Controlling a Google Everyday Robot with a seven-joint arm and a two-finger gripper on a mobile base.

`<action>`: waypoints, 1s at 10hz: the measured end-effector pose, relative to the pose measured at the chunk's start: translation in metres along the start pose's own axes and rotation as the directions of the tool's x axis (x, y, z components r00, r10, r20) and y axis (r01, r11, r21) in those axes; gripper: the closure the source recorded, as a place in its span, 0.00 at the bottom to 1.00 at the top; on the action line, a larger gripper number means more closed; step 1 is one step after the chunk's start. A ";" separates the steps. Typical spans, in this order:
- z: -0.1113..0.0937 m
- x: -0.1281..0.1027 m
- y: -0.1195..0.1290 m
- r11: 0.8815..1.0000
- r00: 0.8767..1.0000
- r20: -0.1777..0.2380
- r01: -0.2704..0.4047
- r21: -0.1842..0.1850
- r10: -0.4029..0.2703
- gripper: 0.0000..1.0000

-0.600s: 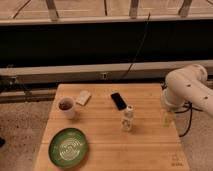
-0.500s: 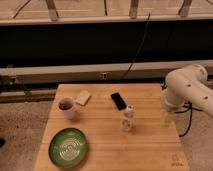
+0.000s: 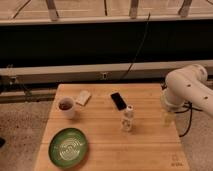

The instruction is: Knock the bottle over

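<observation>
The small slim clear-whitish bottle (image 3: 127, 119) with a white cap stands upright near the middle of the wooden table (image 3: 110, 150). My gripper (image 3: 167, 117) hangs from the white arm (image 3: 187, 90) over the table's right edge. It is to the right of the bottle well above it, apart from it by a clear gap.
A white mug (image 3: 66, 107) stands at the left of the table. A green plate (image 3: 68, 146) lies at the front left. A black phone (image 3: 118, 100) and a small tan block (image 3: 83, 97) lie at the back. A dark wall with cables runs behind.
</observation>
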 end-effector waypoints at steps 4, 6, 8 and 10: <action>0.000 0.000 0.000 1.000 1.000 0.000 0.000 0.000 0.000 0.20; 0.000 0.000 0.000 1.000 1.000 0.000 0.000 0.000 0.000 0.20; 0.000 0.000 0.000 1.000 1.000 0.000 0.000 0.000 0.000 0.20; 0.004 -0.004 0.000 1.000 1.000 -0.002 0.011 0.000 -0.011 0.20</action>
